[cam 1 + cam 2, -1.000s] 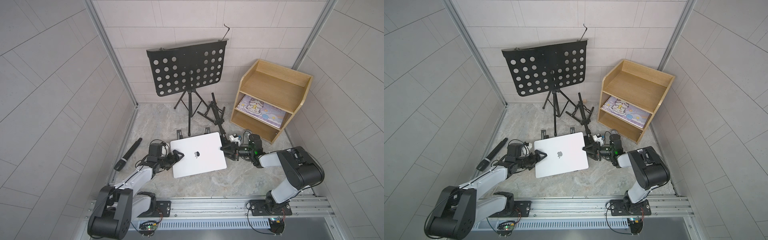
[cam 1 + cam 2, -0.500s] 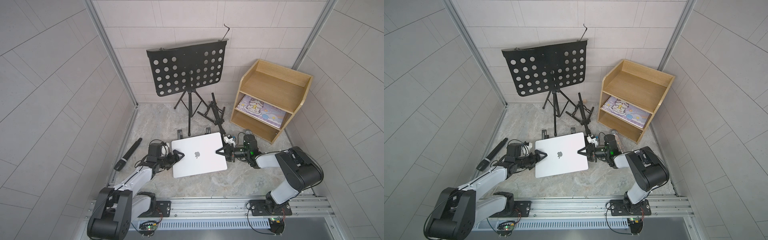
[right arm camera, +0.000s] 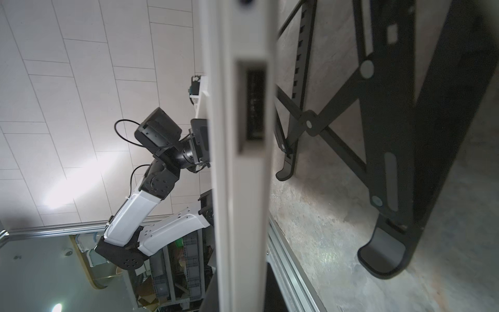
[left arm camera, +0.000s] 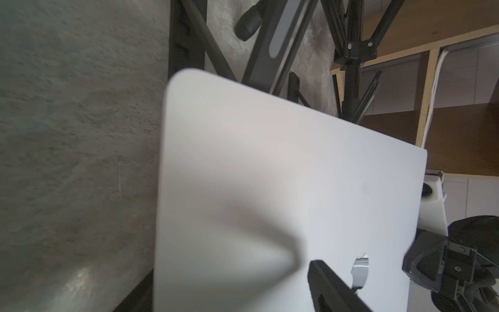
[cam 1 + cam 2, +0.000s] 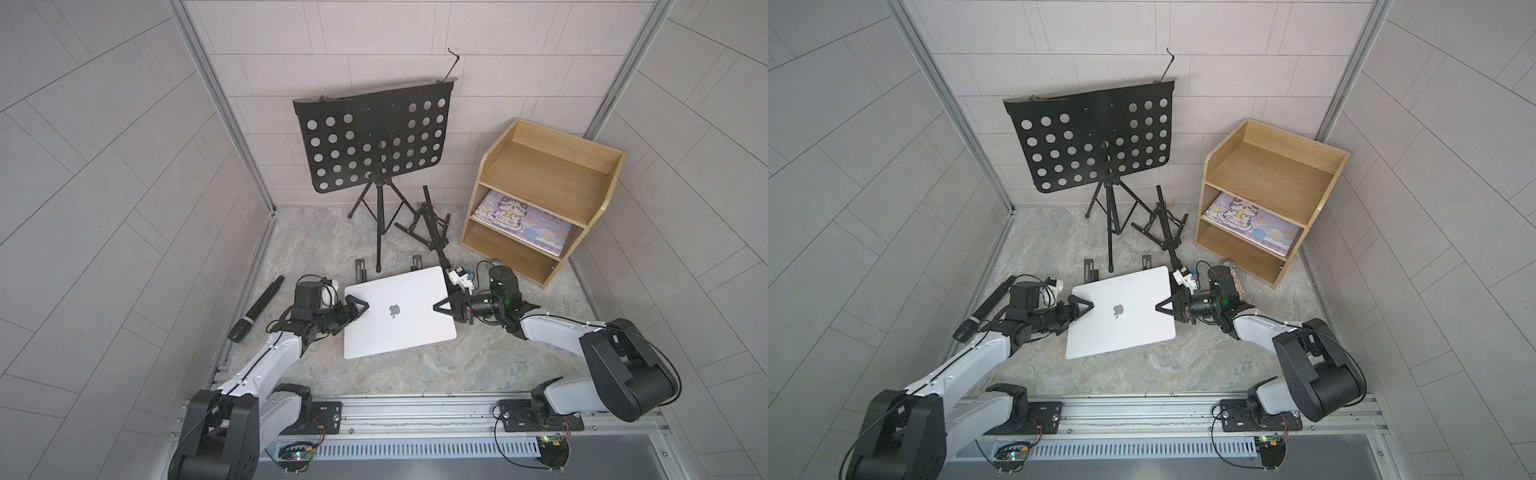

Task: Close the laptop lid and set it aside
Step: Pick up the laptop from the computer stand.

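Observation:
The silver laptop (image 5: 399, 328) (image 5: 1121, 328) lies shut, its lid (image 4: 270, 175) with the grey apple logo facing up, held above a black X-frame stand (image 3: 391, 135). My left gripper (image 5: 357, 306) (image 5: 1081, 305) is shut on the laptop's left edge; its upper finger (image 4: 329, 286) rests on the lid and casts a shadow on it. My right gripper (image 5: 442, 306) (image 5: 1165, 307) is shut on the laptop's right edge (image 3: 243, 189), with a dark finger (image 3: 272, 286) on either side of the thin edge.
A black perforated music stand (image 5: 374, 141) rises behind the laptop, with a folded black stand (image 5: 432, 228) beside its tripod. At the right rear a wooden shelf (image 5: 548, 174) holds a cartoon-cat notebook (image 5: 523, 220). A black microphone (image 5: 255, 307) lies left of my left arm.
My right gripper has moved left onto the laptop's right edge and closed on it. The left gripper has stayed at the left edge.

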{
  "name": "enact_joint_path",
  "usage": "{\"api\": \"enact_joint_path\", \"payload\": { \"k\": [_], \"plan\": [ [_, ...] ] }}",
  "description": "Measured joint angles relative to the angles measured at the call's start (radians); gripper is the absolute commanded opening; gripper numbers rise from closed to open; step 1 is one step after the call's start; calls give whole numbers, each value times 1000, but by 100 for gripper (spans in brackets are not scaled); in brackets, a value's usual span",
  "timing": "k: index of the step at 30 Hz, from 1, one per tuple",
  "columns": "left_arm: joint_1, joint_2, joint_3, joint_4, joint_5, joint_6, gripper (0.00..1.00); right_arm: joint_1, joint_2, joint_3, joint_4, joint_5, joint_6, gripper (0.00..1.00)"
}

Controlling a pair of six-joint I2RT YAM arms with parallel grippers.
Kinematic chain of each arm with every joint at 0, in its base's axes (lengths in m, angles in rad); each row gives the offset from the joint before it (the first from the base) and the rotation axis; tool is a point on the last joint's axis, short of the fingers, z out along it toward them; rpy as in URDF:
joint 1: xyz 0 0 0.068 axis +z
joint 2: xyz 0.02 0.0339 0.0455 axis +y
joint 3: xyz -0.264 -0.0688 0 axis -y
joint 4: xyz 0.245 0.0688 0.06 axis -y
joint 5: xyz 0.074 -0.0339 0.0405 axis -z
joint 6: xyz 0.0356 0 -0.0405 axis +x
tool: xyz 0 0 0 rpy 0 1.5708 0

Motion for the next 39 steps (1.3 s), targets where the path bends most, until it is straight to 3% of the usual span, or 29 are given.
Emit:
{"api": "enact_joint_path", "payload": {
  "k": [7,12,18,25,29,35,39],
  "plan": [
    [1,-10,45,-76,-2,7,82,0,-35,0,-23,11,36,2],
    [1,-18,163,-243,-39,35,85,-10,-87,0,-34,26,77,0],
    [-13,-37,423,-490,-203,89,90,-49,-177,1,-74,61,129,0],
    [-44,-126,604,-679,-375,146,90,-79,-270,40,-149,77,172,0],
    [-55,-216,673,-688,-391,209,100,-94,-334,100,-252,68,177,0],
    [-54,-430,690,-575,-357,269,100,-173,-399,290,-483,8,111,0],
    [-51,-383,764,-510,-239,234,100,-202,-399,436,-616,-11,61,0]
  ]
}}
